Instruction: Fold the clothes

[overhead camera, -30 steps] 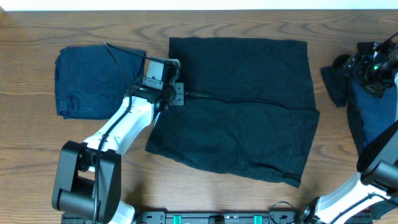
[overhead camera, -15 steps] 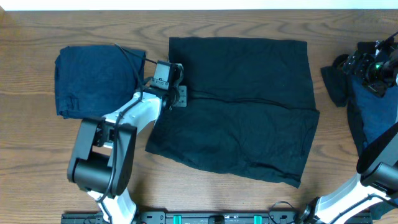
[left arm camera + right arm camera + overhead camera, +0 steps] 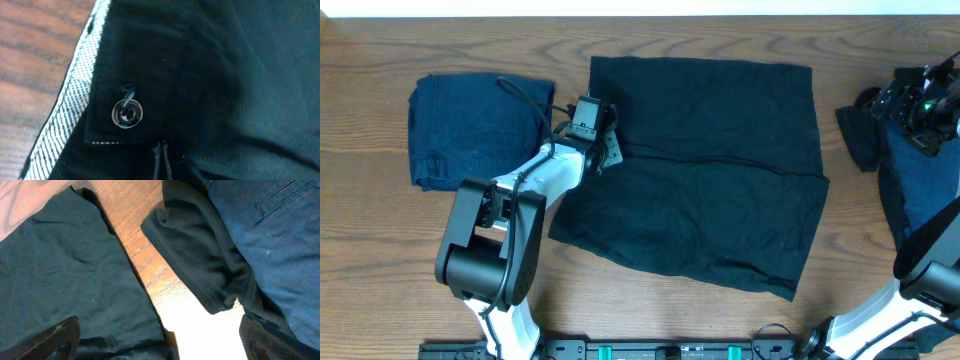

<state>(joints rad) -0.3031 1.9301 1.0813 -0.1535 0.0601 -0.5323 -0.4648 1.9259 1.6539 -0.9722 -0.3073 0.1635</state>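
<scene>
Pinched waistband (image 3: 142, 65) of black garment (image 3: 720, 190) with left gripper (image 3: 606, 150), fingers pressed together; hovered right gripper (image 3: 160, 337) above navy heap (image 3: 270, 245), fingers spread wide.

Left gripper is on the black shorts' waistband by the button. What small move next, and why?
Probably lift the waistband slightly to start a fold: the left gripper is shut at its edge, and the black shorts lie spread flat, not yet folded.

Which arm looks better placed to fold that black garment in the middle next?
Left, probably: the left gripper is shut on the black garment at its left edge. The right gripper hangs open by the heap, far right.
</scene>
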